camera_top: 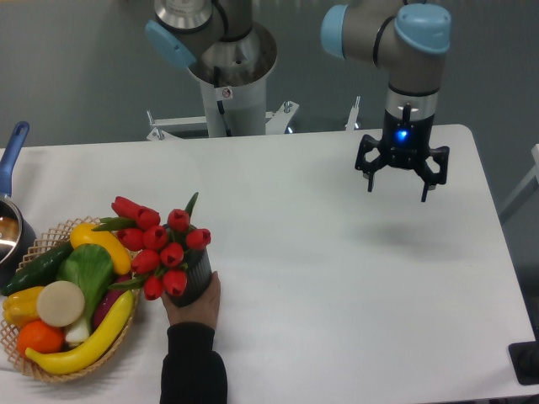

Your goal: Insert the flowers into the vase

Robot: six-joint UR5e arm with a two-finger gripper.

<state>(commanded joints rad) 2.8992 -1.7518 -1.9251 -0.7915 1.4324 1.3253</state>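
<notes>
We see the tool point(402, 174) hanging released over the smooth white counter point(337, 278), its dark prongs spread. The glossy red flowers point(160, 244) sit in the ribbed grey vase point(196, 282) beside a woven wicker basket point(50, 370), while a person's hand point(194, 307) cups the vase's base.

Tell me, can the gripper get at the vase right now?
Probably not cleanly: the gripper hangs open far to the right, and a person's hand is wrapped around the vase, with the tulips covering its mouth.
</notes>
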